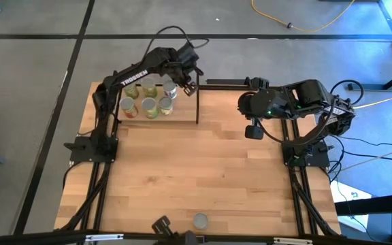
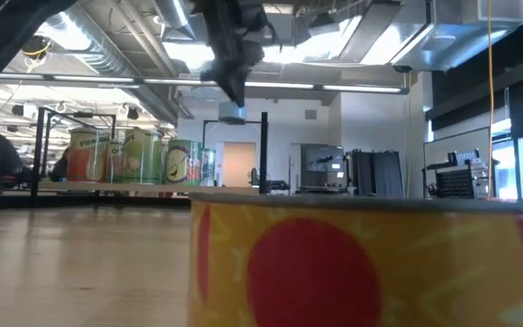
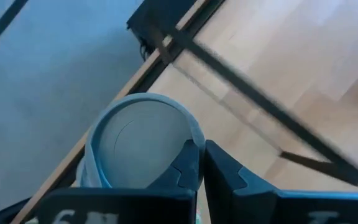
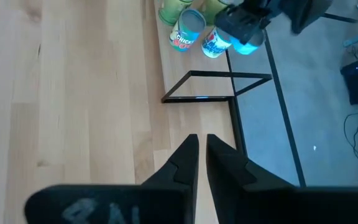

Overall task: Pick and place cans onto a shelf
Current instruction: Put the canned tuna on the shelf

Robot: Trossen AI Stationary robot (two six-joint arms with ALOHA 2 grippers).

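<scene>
The shelf [image 1: 186, 113], a light board in thin black posts, stands at the table's far left. Several cans stand on it [image 1: 148, 107], and they also show in the low view [image 2: 139, 156]. My left gripper [image 1: 177, 83] is over the shelf's far right part, its fingers close together at a grey-topped can [image 3: 138, 140]. In the low view that can [image 2: 232, 113] shows below the fingertips, high above the board. My right gripper [image 4: 201, 144] is shut and empty, above the table's far right part [image 1: 254, 129]. One more can [image 1: 200, 220] stands at the near edge. My left gripper meets the can at the edge of its round top [image 3: 190, 138], with the fingers coming from above and pointing down. The fingers [image 3: 185, 171] stand almost together and hide the place of contact. The can hangs beside and below the fingertips, clear of the board.
The shelf's black posts [image 3: 253, 99] rise close to the held can. The near-edge can fills the low view's foreground [image 2: 370, 263]. Bare wooden tabletop [image 1: 203, 177] lies between the shelf and the near edge. The black table frame [image 1: 223, 84] runs along the far edge.
</scene>
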